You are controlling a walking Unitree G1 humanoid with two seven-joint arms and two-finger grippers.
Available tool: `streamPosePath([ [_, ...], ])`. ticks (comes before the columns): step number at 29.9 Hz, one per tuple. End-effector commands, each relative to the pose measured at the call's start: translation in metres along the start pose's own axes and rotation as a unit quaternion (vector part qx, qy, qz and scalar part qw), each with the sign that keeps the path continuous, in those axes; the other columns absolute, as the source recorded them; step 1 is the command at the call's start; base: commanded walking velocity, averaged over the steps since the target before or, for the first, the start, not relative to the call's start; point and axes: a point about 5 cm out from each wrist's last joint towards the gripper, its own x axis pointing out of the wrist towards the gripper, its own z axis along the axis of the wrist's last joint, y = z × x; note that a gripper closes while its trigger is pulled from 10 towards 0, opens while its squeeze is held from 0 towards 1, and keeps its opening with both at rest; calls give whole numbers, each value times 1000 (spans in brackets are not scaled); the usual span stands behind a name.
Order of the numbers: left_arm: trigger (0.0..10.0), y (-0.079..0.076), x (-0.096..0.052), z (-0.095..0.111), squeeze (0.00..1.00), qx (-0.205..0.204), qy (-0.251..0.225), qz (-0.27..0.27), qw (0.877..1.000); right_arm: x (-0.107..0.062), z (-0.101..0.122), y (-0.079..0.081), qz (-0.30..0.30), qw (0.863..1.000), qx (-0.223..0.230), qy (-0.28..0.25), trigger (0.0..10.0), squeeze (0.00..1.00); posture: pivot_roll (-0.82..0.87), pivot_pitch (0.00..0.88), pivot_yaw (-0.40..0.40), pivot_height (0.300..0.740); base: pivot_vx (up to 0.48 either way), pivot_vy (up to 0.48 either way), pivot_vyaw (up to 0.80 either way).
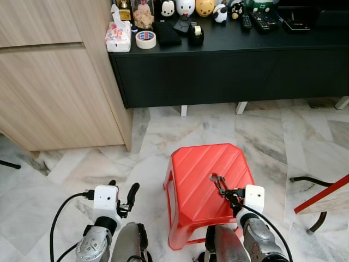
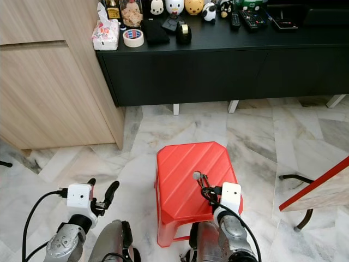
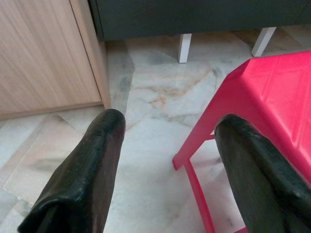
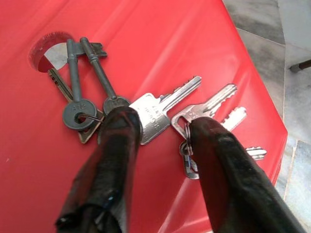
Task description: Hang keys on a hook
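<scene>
Keys (image 1: 217, 180) lie on top of the red stool (image 1: 191, 180) at lower centre of the left eye view, with the right tool (image 1: 229, 192) touching them and the left tool (image 1: 123, 195) spread wide over the marble floor (image 1: 262, 136) at lower left. The left wrist view has that tool's fingers (image 3: 92, 165) well apart, floor between them. In the right wrist view, the right tool (image 4: 163, 126) stands part-open with both fingertips on the bunch at mid-frame, clamping nothing.

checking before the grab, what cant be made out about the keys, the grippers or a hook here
- Bunch of silver and grey metal keys on the red plastic stool: right wrist view, the open right gripper covers the ring's middle, so contact is unclear.
- Same keys in the left eye view: too small to count.
- Open left gripper beside the stool: its finger bases are cut off by the frame edge.
- Hook: cannot be made out.
</scene>
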Motion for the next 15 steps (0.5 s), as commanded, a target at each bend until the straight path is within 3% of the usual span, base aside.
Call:
streamPosePath([
  [1, 10000, 0, -1, -1, 0, 12, 8, -8, 1000, -4, -18, -5, -10, 999, 0, 40, 0, 0, 79, 187, -20, 622, 0, 0, 0],
  [15, 10000, 0, 2, 0, 0, 13, 6, -9, 1000, -5, -18, -3, -8, 999, -3, 32, 0, 0, 82, 161, -23, 622, 0, 0, 0],
])
